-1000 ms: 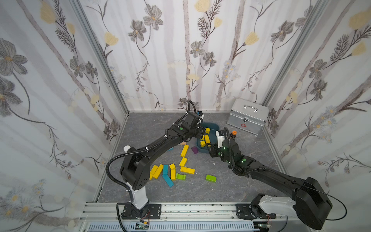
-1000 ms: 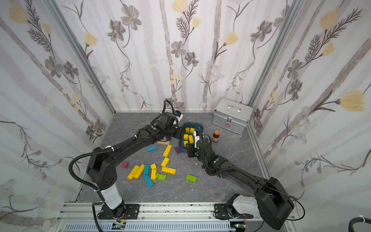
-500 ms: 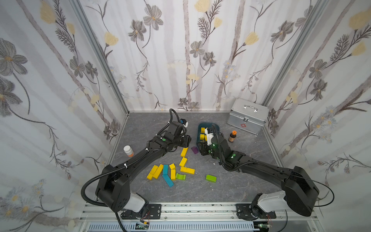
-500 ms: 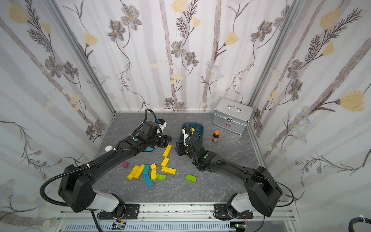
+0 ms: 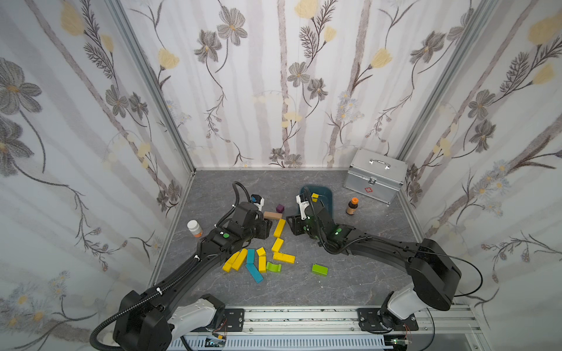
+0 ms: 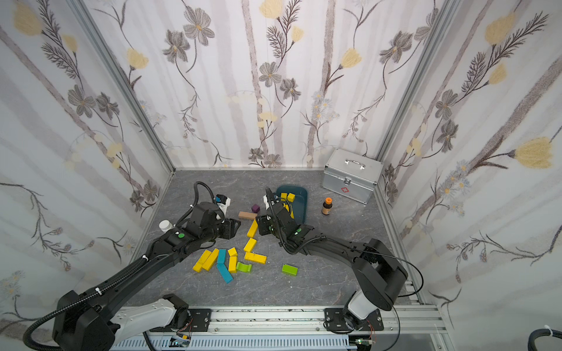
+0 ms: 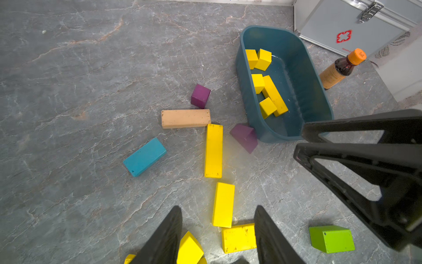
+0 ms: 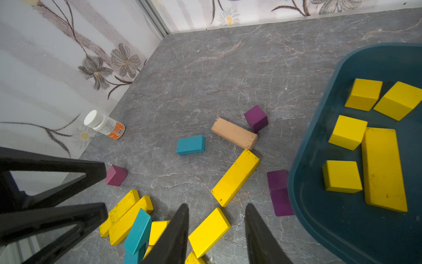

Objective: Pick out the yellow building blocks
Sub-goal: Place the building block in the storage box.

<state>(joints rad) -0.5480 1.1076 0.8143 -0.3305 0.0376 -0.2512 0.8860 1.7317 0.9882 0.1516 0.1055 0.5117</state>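
Fingers (image 7: pixel 169 237) of our left gripper (image 7: pixel 217 208) and right gripper (image 8: pixel 217 208) gape empty; yellow building blocks (image 7: pixel 213 150) lie below, between them, mid-table (image 7: pixel 68 91).

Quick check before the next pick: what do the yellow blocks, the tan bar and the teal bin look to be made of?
The yellow building blocks: probably painted wood, matte, dark scuffs and chips along edges. The tan bar: seemingly unpainted wood, dull and speckled. The teal bin: likely moulded plastic, smooth, rounded corners, faint sheen inside.
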